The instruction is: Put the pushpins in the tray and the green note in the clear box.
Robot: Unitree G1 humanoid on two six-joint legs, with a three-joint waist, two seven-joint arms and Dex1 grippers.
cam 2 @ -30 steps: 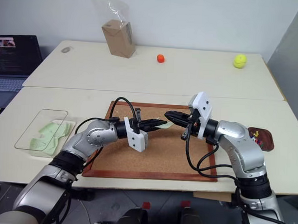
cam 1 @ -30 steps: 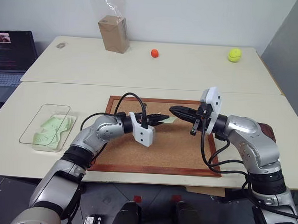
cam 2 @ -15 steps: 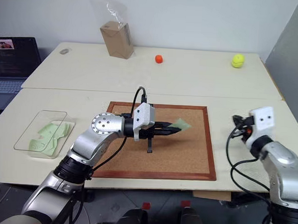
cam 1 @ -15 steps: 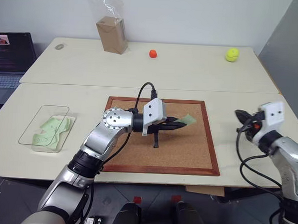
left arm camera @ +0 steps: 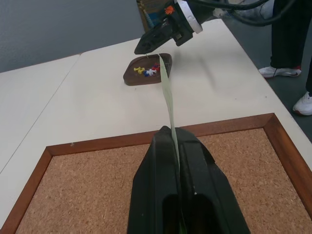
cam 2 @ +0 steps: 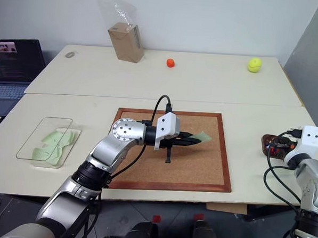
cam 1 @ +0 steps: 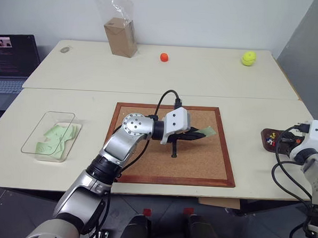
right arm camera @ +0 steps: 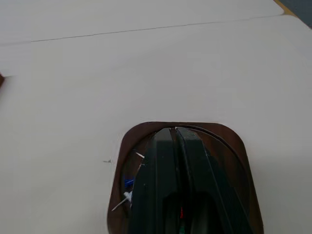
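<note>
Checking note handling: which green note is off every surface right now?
The green note pinched in the left gripper over the cork board; the other green notes lie in the clear box.

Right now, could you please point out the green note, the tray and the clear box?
green note (cam 1: 207, 132), left eye view, its free end.
tray (cam 2: 265, 140), right eye view, its left rim.
clear box (cam 1: 59, 115), left eye view, its far rim.

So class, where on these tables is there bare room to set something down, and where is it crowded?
Bare: the near table between clear box and cork board; the far table between orange ball and tennis ball. Crowded: the tray with pushpins, right gripper above.
</note>
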